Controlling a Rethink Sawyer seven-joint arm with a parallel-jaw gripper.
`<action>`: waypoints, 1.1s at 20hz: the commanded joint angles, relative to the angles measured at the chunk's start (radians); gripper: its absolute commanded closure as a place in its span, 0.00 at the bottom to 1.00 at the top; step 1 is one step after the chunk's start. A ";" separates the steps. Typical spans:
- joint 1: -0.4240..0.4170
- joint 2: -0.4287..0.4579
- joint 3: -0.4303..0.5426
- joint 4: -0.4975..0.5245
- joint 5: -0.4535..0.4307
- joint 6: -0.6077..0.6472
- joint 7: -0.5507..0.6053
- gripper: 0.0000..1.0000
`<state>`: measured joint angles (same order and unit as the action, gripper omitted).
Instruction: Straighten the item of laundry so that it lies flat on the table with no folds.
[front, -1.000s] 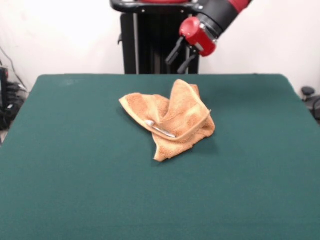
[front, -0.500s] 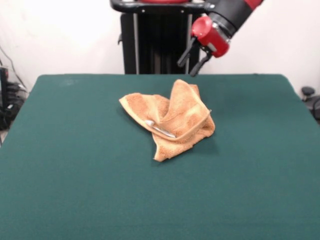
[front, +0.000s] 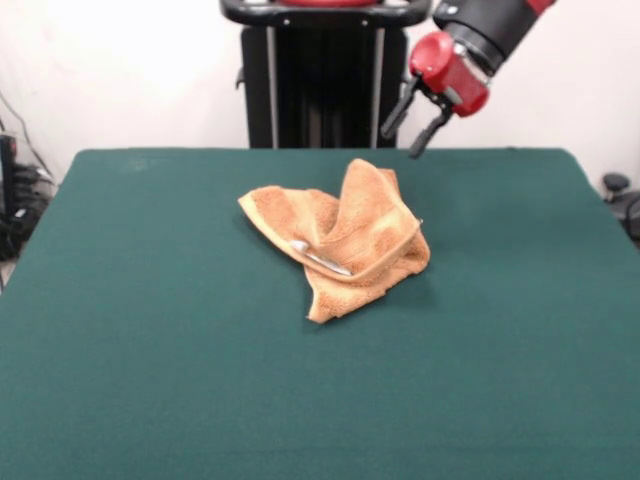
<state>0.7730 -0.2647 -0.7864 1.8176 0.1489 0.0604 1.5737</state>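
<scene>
The orange-tan towel (front: 342, 237) lies crumpled near the middle of the dark green table (front: 150, 330). One part stands up in a peak at its far side, a folded border band runs across its front, and a pale strip shows in a fold. My gripper (front: 402, 139) hangs above the table's far edge, up and to the right of the towel's peak, clear of it. Its two black fingers (front: 428, 131) are apart and hold nothing.
The robot's black pedestal (front: 312, 80) stands behind the table's far edge. Cables and equipment sit off the table at the left edge (front: 15, 195), and a dark object shows at the right edge (front: 618, 190).
My gripper has moved steadily to the right and slightly up, away from the spot above the towel's peak. The towel has not moved.
</scene>
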 joint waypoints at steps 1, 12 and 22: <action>-0.022 0.033 0.102 -0.151 0.031 0.148 0.147 0.00; -0.036 0.096 0.071 -0.276 0.025 0.265 0.159 0.00; -0.008 0.132 0.046 -0.311 0.007 0.296 0.176 0.00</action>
<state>0.7549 -0.2184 -0.7989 1.5961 0.1484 0.2303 1.5737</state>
